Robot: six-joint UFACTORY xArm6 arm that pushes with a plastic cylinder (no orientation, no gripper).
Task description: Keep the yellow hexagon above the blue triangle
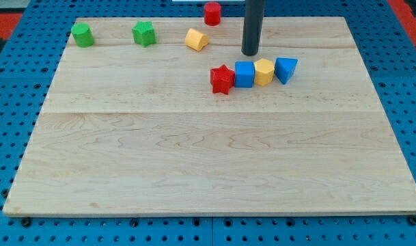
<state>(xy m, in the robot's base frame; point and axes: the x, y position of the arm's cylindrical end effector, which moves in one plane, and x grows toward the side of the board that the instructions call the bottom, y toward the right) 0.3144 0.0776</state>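
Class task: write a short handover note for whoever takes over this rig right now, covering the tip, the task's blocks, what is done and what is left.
My tip rests on the board just above the blue cube, touching nothing.
The hexagon sits in a row, directly left of the triangle and about level with it.
Done: the two are together.
Left: push the hexagon up so it sits above the triangle.

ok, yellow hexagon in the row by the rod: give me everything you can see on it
The yellow hexagon is a small, solid-looking, matte yellow block with a flat top and short faceted sides, lying flat on the wooden board. It sits third in a row of four, apparently touching the blue cube on the view's left and the blue triangle on the view's right. My tip stands just above-left of it, not touching.
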